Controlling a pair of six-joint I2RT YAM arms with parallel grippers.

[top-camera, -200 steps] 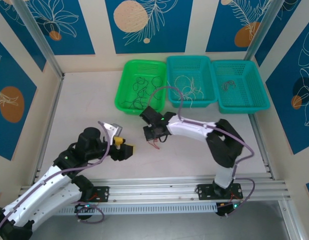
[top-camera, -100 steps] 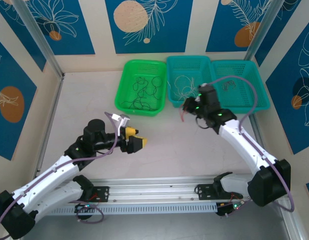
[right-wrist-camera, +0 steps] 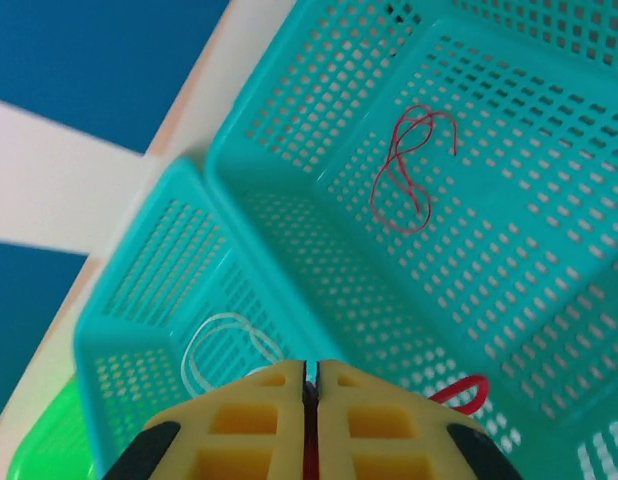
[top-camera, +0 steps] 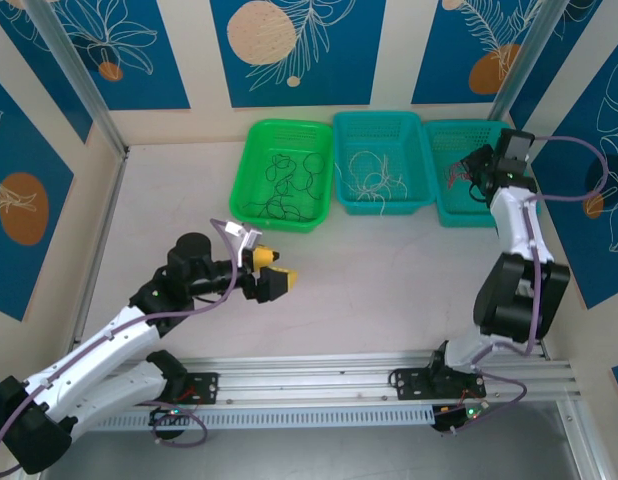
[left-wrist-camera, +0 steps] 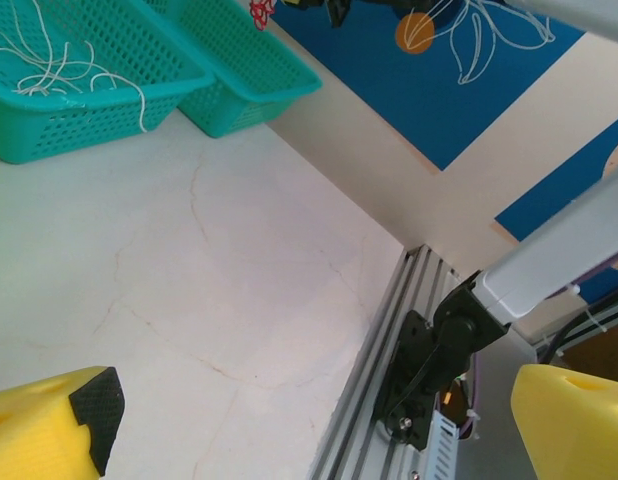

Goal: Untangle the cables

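Observation:
My right gripper [top-camera: 473,170] hovers over the right teal basket [top-camera: 524,190]. In its wrist view the yellow fingers [right-wrist-camera: 269,420] are pressed together on a red cable [right-wrist-camera: 465,392], whose loop sticks out to the right. Another red cable [right-wrist-camera: 409,170] lies curled on that basket's floor [right-wrist-camera: 509,300]. White cables [top-camera: 374,175] lie in the middle teal basket [top-camera: 379,118], and black cables [top-camera: 289,185] in the green basket [top-camera: 251,170]. My left gripper [top-camera: 281,272] hangs open above the bare table, its yellow fingers [left-wrist-camera: 49,425] wide apart with nothing between them.
The three baskets stand in a row along the back wall. An aluminium rail [top-camera: 339,372] with both arm bases runs along the near edge. The left wrist view takes in the right arm's base [left-wrist-camera: 429,360] and the white cables [left-wrist-camera: 49,60] in their basket.
The right arm has swung from the table's middle, past the middle basket, to over the right teal basket, carrying the red cable. The left gripper has drifted slightly right.

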